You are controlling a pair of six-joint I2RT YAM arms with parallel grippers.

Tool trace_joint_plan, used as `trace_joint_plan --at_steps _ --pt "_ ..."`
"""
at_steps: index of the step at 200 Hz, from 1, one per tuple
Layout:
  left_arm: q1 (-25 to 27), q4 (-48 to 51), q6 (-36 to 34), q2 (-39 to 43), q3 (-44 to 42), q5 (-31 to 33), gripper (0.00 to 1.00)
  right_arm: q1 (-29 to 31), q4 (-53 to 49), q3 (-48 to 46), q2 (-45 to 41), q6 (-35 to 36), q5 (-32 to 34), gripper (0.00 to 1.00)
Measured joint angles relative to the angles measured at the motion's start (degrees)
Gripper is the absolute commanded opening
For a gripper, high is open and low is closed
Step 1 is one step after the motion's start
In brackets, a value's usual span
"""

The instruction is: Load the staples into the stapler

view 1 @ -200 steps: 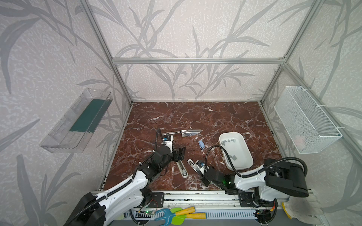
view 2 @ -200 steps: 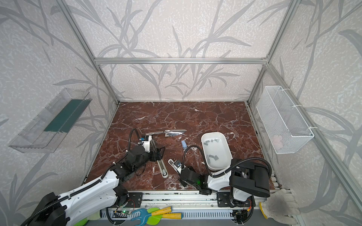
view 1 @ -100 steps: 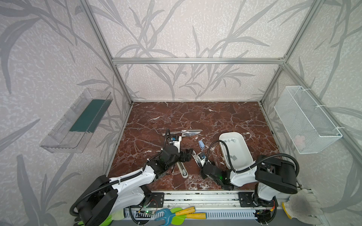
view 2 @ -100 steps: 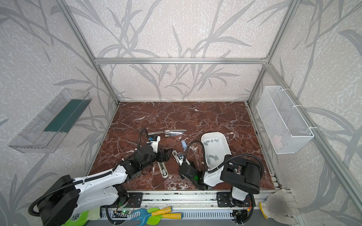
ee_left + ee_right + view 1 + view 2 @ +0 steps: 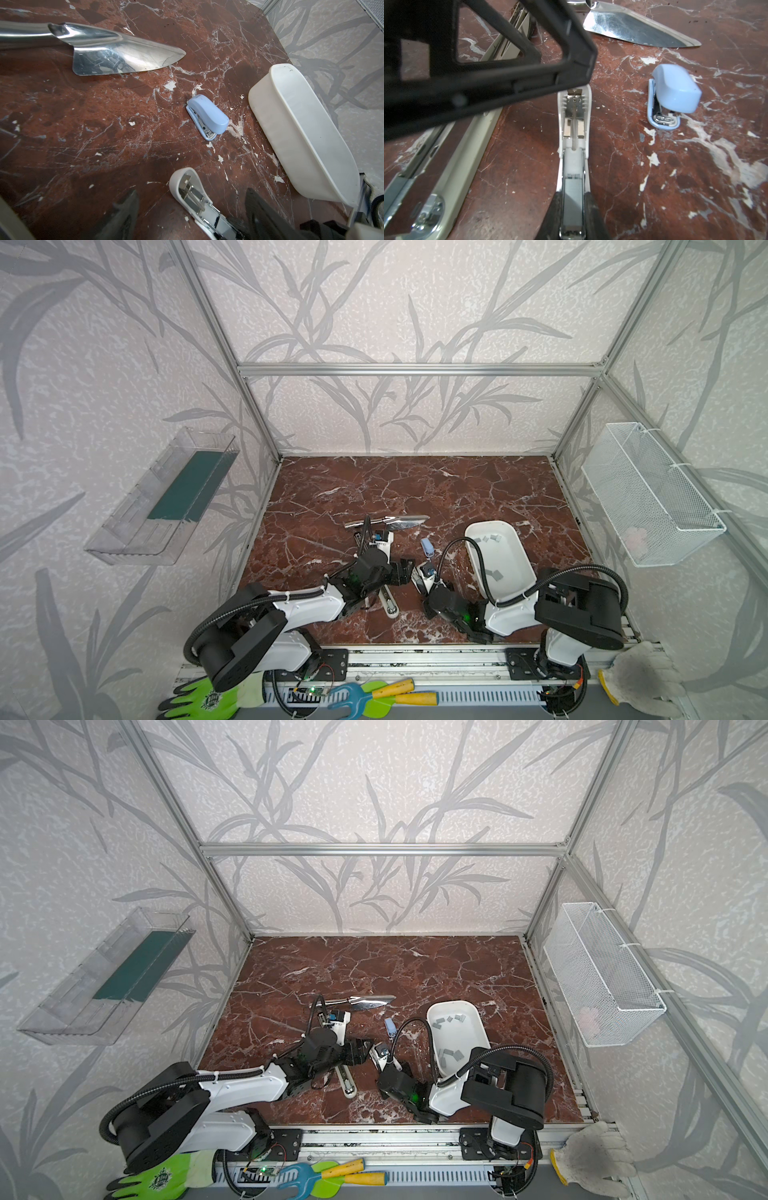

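A small white stapler [image 5: 574, 124] lies flipped open on the marble floor, and my right gripper [image 5: 572, 216] is shut on its magazine rail. A grey strip of staples [image 5: 572, 199] sits in that rail between the fingers. My left gripper [image 5: 191, 209] is open, its dark fingers [image 5: 257, 209] either side of the stapler's opened lid [image 5: 187, 191] without touching it. In both top views the two grippers [image 5: 409, 570] [image 5: 422, 587] meet at the front middle. More staples [image 5: 490, 538] [image 5: 451, 1054] lie in the white tray [image 5: 505, 556].
A small blue stapler [image 5: 207, 116] stands closed beyond the white one. A long beige stapler [image 5: 456, 155] lies open under my left arm. A shiny metal trowel [image 5: 116, 54] lies farther back. A wire basket [image 5: 648, 497] and a clear bin [image 5: 166, 497] hang on the side walls.
My left gripper has reached right, up to the white stapler. My right gripper has carried that stapler a little back.
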State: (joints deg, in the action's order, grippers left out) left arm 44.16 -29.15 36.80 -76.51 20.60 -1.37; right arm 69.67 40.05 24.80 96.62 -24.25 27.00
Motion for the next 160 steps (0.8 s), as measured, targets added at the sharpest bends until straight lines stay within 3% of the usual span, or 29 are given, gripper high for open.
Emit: trace_joint_plan --at_steps 75,160 --pt "0.5 -7.0 0.3 -7.7 0.9 -2.4 0.77 0.0 -0.3 0.3 0.0 0.0 0.0 0.11" --pt "3.4 -10.8 -2.3 -8.5 1.5 -3.4 0.59 -0.2 -1.0 0.8 0.0 -0.8 0.2 0.11"
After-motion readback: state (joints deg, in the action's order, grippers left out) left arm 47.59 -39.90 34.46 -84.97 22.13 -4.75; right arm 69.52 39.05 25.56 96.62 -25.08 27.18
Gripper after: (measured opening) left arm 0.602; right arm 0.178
